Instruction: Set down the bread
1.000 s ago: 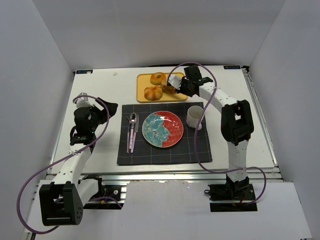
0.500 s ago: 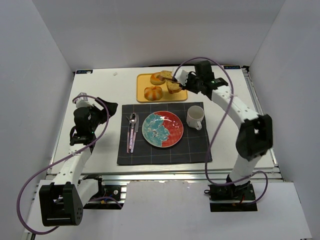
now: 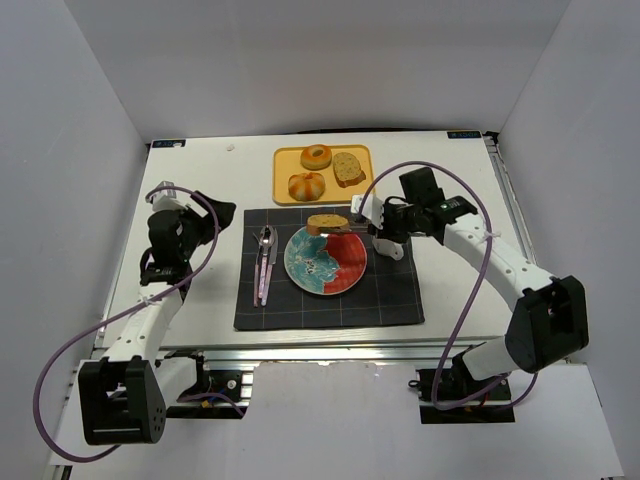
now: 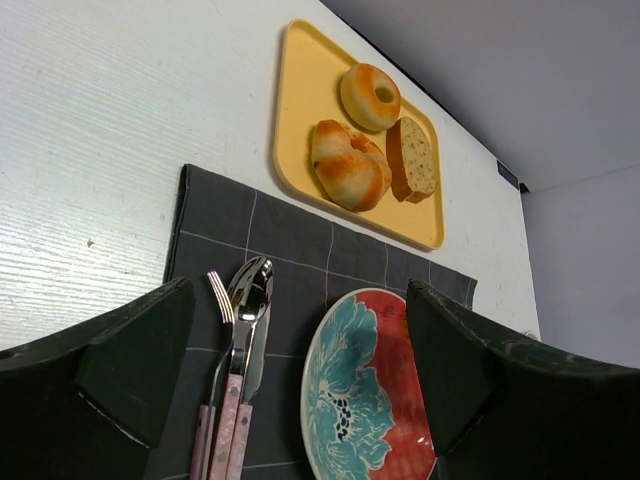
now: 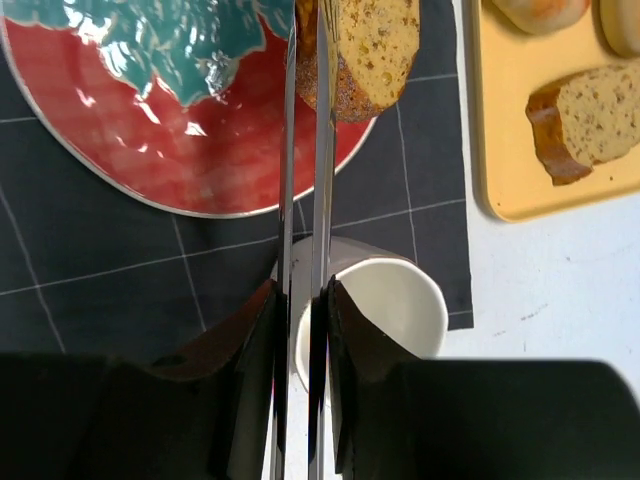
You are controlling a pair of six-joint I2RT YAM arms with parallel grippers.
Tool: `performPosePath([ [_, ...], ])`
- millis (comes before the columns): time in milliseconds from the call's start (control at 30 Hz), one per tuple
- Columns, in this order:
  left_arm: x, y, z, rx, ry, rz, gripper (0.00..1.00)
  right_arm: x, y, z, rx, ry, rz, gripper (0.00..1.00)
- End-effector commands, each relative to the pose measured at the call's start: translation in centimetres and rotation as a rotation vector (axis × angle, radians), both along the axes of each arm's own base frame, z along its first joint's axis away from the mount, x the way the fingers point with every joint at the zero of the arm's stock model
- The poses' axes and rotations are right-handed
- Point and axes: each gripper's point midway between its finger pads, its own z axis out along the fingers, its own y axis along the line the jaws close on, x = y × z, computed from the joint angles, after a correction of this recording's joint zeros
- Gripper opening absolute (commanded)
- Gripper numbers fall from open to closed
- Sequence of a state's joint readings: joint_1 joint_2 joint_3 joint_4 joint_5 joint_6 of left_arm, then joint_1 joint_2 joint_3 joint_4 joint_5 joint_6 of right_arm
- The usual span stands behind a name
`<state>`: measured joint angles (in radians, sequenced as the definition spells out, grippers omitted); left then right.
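The bread (image 3: 327,222) is a golden-yellow slice with a brown crust, held just over the far rim of the red and teal plate (image 3: 320,268). My right gripper (image 3: 378,222) is shut on thin metal tongs (image 5: 305,150) whose tips pinch the bread (image 5: 370,50), seen above the plate's edge (image 5: 150,160) in the right wrist view. My left gripper (image 3: 185,225) is open and empty at the left of the dark placemat (image 3: 300,310). In the left wrist view the plate (image 4: 360,400) lies between its fingers (image 4: 140,360).
A yellow tray (image 3: 288,160) at the back holds a ring doughnut (image 3: 316,156), a scored orange bun (image 3: 306,185) and a tan speckled slice (image 3: 348,168). A white cup (image 3: 392,240) stands right of the plate, under my right wrist. A fork, spoon and knife (image 3: 265,262) lie left of the plate.
My right arm has carried the bread from the tray toward me, to above the plate's far rim. The left arm has barely moved.
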<state>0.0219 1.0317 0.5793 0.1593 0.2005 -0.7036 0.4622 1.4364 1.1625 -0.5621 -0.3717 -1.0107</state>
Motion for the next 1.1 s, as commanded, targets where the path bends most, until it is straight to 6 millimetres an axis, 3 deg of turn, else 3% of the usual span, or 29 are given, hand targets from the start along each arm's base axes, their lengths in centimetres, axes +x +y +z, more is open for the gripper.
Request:
performPosePath([
  [0, 0.5, -0.5, 2.2, 0.0, -0.061, -0.023, 0.95, -1.4, 1.2, 1.7, 0.057, -0.027, 0.069, 0.17],
  [267, 0.0, -0.4, 1.9, -0.011, -0.058, -0.011, 0.95, -3.0, 2.0, 0.2, 0.014, -0.002, 0.126, 0.35],
  [500, -0.3, -0.3, 1.9, -0.009, -0.058, -0.007, 0.95, -3.2, 2.4, -0.9, -0.02, 0.02, 0.115, 0.36],
  [700, -0.3, -0.3, 2.0, -0.003, -0.055, -0.008, 0.95, -4.3, 2.5, -1.9, -0.042, 0.066, 0.119, 0.48],
  [800, -0.3, -0.3, 2.1, -0.003, -0.056, -0.009, 0.95, -4.4, 2.4, -1.8, -0.041, 0.068, 0.119, 0.53],
  [1067, -0.2, -0.4, 2.5, -0.004, -0.064, -0.014, 0.95, -4.9, 2.6, -0.1, -0.005, 0.052, 0.126, 0.52],
])
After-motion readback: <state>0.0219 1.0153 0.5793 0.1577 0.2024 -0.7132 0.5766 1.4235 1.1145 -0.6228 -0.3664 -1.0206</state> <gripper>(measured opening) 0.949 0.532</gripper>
